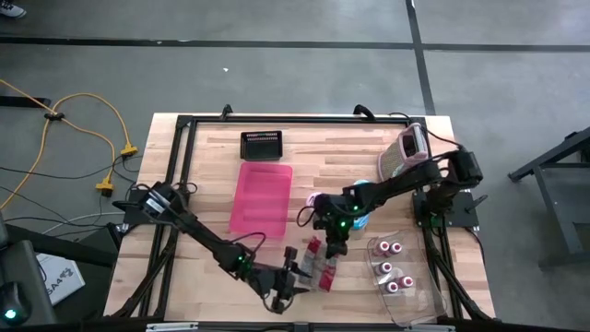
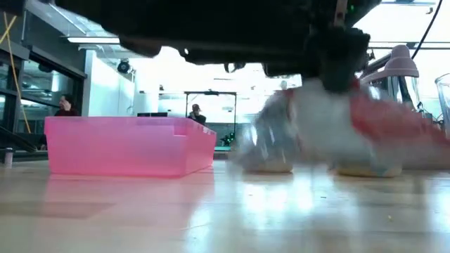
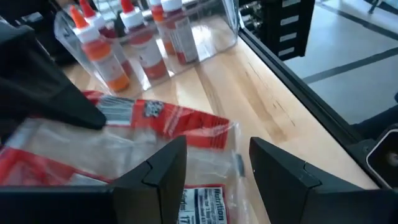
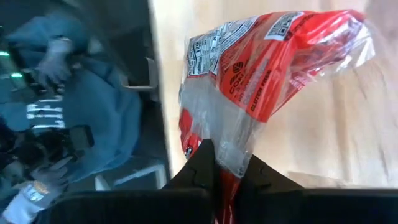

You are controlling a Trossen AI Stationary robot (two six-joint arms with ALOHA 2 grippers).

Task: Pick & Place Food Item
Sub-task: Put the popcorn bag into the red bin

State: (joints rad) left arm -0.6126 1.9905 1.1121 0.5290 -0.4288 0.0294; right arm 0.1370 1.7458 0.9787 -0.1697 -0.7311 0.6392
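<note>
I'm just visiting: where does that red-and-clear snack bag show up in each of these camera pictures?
High view: the red-and-clear bag lies near the front edge, between both arms.
Low view: blurred, right of centre.
Left wrist view: across the lower left.
Right wrist view: centre, hanging from the pinching right fingers.
Shared landmark: the clear bin of bottles, seen in the high and left wrist views.

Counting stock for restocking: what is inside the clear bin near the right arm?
The clear bin holds upright bottles with red caps; five caps show from above. The left wrist view shows orange-red contents. The labels cannot be read, and the bin's floor is mostly hidden.
</note>
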